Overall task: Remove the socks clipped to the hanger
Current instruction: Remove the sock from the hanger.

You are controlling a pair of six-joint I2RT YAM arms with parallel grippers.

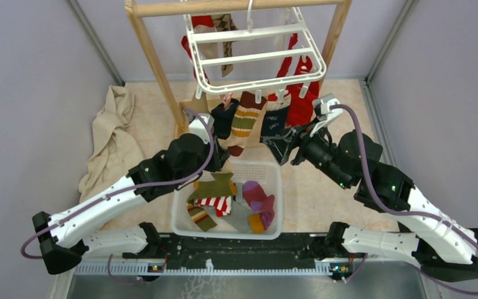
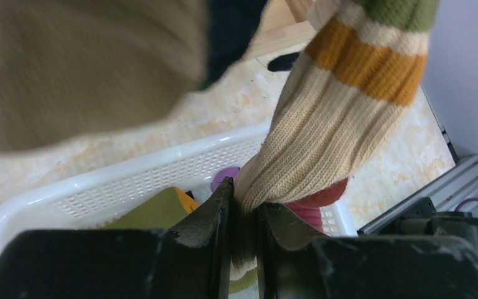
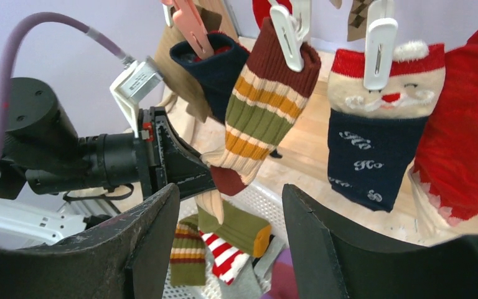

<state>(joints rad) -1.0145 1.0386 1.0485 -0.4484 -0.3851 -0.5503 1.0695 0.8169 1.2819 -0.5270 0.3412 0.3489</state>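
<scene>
The white slatted hanger (image 1: 255,57) hangs from a wooden frame. Clipped along its front edge are a navy sock (image 1: 224,118), a maroon-green-orange striped sock (image 1: 244,121), a Santa sock (image 1: 276,121) and a red sock (image 1: 302,103). My left gripper (image 1: 222,154) is shut on the striped sock's cream lower end (image 2: 323,143), just above the basket. The right wrist view shows the striped sock (image 3: 258,118) still held by its white clip (image 3: 284,31). My right gripper (image 3: 230,230) is open and empty, in front of the Santa sock (image 3: 373,137).
A white mesh basket (image 1: 274,171) below the hanger holds several removed socks, among them green (image 1: 215,185), red-white striped and magenta. A beige cloth (image 1: 115,134) lies at the left. The wooden frame's post (image 1: 155,62) stands behind my left arm.
</scene>
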